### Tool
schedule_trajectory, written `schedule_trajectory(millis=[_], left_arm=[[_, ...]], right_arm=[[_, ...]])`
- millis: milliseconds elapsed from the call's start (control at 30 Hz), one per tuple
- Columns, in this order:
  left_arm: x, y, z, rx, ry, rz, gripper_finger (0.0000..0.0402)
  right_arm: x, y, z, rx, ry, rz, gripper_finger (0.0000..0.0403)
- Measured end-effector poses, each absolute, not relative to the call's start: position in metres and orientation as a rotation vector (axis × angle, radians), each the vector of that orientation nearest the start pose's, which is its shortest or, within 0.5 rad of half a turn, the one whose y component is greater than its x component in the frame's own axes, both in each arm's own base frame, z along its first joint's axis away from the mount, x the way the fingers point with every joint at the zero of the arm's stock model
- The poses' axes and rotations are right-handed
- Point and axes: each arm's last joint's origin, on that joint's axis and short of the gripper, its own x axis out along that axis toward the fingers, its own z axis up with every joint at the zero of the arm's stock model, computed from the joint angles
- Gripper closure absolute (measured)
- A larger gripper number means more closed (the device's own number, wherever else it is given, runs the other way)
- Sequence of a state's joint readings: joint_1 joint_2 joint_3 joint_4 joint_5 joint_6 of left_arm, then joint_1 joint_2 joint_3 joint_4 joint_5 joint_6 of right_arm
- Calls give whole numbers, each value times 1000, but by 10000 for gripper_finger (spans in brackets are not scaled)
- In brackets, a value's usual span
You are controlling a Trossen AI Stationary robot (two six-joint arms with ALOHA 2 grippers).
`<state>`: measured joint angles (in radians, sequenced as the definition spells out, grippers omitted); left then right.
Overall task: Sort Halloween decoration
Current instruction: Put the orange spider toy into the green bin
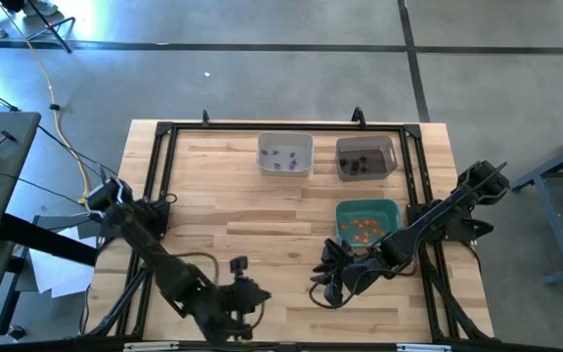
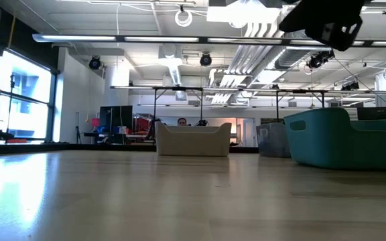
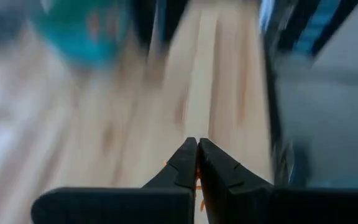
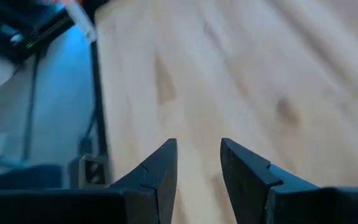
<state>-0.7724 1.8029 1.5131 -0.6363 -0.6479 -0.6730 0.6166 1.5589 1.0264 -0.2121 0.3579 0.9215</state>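
Observation:
In the left wrist view my left gripper (image 3: 197, 163) is shut, and slivers of an orange trinket (image 3: 197, 185) show in the seam between its fingers. In the high view it hangs over the table's near middle (image 1: 258, 295). My right gripper (image 4: 199, 163) stands open with nothing between its fingers, over bare wood beside the teal bin (image 1: 323, 282). Orange trinkets (image 1: 364, 228) lie in the teal bin (image 1: 391, 207). Purple ones (image 1: 283, 159) lie in the white bin (image 1: 284, 139). Black ones (image 1: 362, 163) lie in the dark bin (image 1: 367, 142). My left gripper pinches a tiny orange trinket between its two shut fingers; only thin orange slivers (image 3: 197, 185) show in the seam, so its part cannot be told. The fingers slant down toward the table's right side. The trinket is lifted clear of the wood.
The three bins stand in the table's far right half; in the low view they line up as white (image 2: 193, 139), dark (image 2: 272, 139) and teal (image 2: 347, 137). A black frame (image 1: 154, 176) runs along the table's edges. Bare wood (image 1: 223, 205) lies left of the bins.

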Motion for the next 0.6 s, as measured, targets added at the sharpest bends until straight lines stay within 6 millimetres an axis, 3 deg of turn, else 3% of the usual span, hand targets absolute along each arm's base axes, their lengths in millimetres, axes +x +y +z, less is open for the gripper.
schedule_trajectory(millis=[167, 300, 500, 600], left_arm=[[289, -264, 326, 71, 336, 115, 401], [288, -275, 348, 205, 158, 129, 401], [297, -287, 353, 308, 30, 143, 401], [305, -287, 352, 319, -5, 149, 401]], right_arm=[[276, 183, 238, 394, 535, -146, 286], [279, 193, 257, 251, 308, -160, 286], [280, 206, 291, 91, 9, -142, 286], [285, 210, 297, 66, -78, -54, 286]])
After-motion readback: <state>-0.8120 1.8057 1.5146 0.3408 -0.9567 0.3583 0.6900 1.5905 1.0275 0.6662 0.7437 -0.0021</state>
